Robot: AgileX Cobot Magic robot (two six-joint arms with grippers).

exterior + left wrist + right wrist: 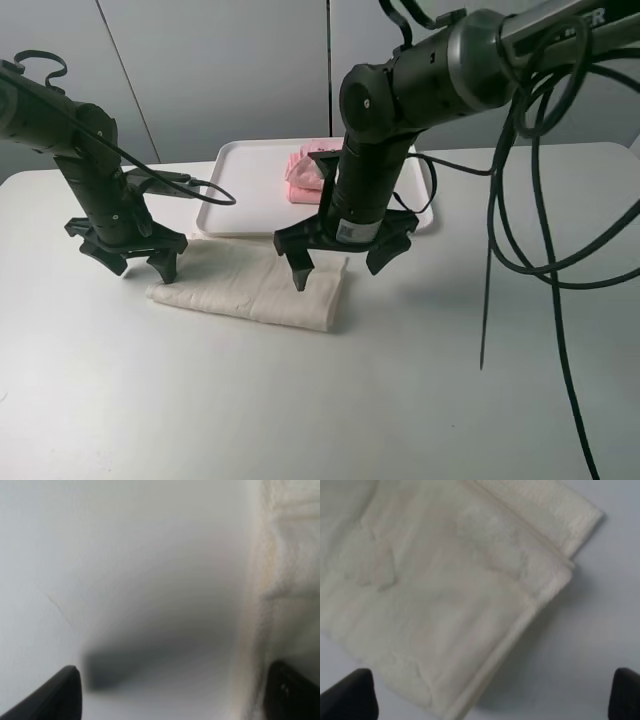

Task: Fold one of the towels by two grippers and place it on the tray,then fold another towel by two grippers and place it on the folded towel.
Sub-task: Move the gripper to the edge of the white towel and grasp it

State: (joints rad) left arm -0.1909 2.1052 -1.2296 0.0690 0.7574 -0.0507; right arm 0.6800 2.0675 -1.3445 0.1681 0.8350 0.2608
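Observation:
A cream white towel [255,288] lies folded on the table in front of the white tray [240,190]. A pink folded towel [302,175] lies on the tray, partly hidden by my right arm. My left gripper [140,263] is open and empty, low over the towel's left end; the left wrist view shows the towel's edge [285,580] beside one fingertip [292,690]. My right gripper [338,268] is open and empty, just above the towel's right end. The right wrist view shows the folded towel [445,595] with its layered corner.
The white table [420,400] carries the tray at its back middle. Black cables [530,200] hang from the right arm down over the right side of the table. A thin cable [195,190] runs from the left arm toward the tray.

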